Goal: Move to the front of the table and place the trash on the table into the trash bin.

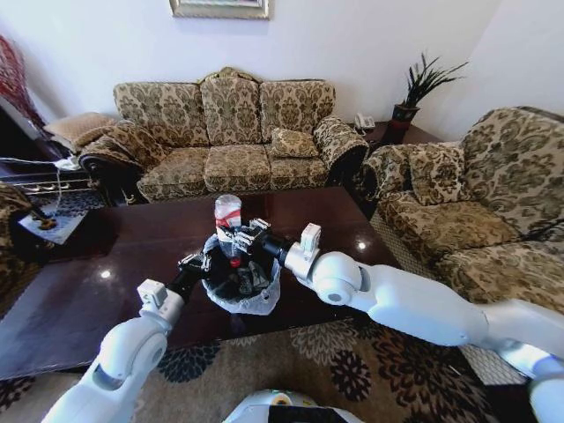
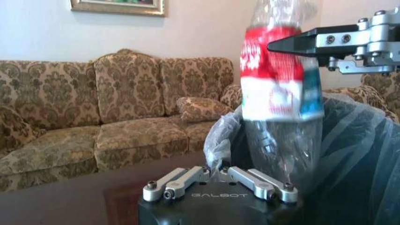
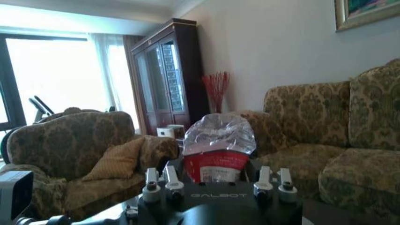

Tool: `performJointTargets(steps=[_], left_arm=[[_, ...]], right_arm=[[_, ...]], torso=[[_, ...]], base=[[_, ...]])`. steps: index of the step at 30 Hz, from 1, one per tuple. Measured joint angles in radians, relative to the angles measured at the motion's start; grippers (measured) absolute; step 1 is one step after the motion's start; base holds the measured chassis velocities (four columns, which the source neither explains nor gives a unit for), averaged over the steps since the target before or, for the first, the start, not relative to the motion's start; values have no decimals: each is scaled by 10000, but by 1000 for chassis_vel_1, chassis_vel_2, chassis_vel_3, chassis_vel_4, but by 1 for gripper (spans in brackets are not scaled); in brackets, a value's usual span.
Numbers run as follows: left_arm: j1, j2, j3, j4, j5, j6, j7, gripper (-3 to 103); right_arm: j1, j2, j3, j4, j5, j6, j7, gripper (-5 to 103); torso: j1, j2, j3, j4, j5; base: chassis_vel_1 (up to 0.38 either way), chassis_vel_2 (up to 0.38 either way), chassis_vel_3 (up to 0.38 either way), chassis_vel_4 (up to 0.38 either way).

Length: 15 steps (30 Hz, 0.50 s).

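The trash bin (image 1: 264, 301), black with a white bag over its rim, stands on the dark glossy table (image 1: 132, 256) near its front edge. Directly above the bin's mouth is the clear bottle with a red label (image 1: 227, 216), upright, with my right gripper (image 1: 238, 236) opening around it. In the right wrist view the bottle (image 3: 218, 145) sits between the fingers (image 3: 167, 180). My left gripper (image 1: 201, 262) is at the bin's left rim, shut on the bag's edge (image 2: 218, 140). The left wrist view shows the bottle (image 2: 275, 89) over the bin (image 2: 359, 150). Dark litter lies inside the bin.
A patterned sofa (image 1: 229, 132) runs behind the table and an armchair (image 1: 467, 203) stands to the right. A small side table (image 1: 44, 225) is at the left. A potted plant (image 1: 416, 88) is at the back right corner. Patterned rug (image 1: 335, 352) lies below the front edge.
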Motion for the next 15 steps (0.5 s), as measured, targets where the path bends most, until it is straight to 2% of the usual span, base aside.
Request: performJointTargets(steps=[2, 5, 8, 14, 15], left_arm=[[-9, 21, 0, -13, -12, 0, -8, 3], [-11, 28, 0, -20, -24, -1, -85, 3], [-7, 29, -1, -22, -28, 0, -140, 3], [-18, 42, -79, -60, -82, 6, -189, 3], [-12, 42, -150, -80, -141, 29, -245, 3]], right_arm=[[-15, -62, 17, 5, 18, 0, 68, 73], [-44, -141, 64, 9, 21, 0, 84, 79], [-119, -234, 181, 81, 22, 0, 120, 94], [-337, -399, 927, 152, 28, -31, 610, 100], [-554, -614, 1340, 213, -8, -121, 990, 100]], torso=[[0, 0, 0, 0, 0], [0, 0, 0, -1, 0], [0, 0, 0, 0, 0], [0, 0, 0, 3, -2], [0, 0, 0, 3, -2]], base=[[0, 0, 0, 0], [0, 0, 0, 0], [0, 0, 0, 0], [0, 0, 0, 0], [0, 0, 0, 0]])
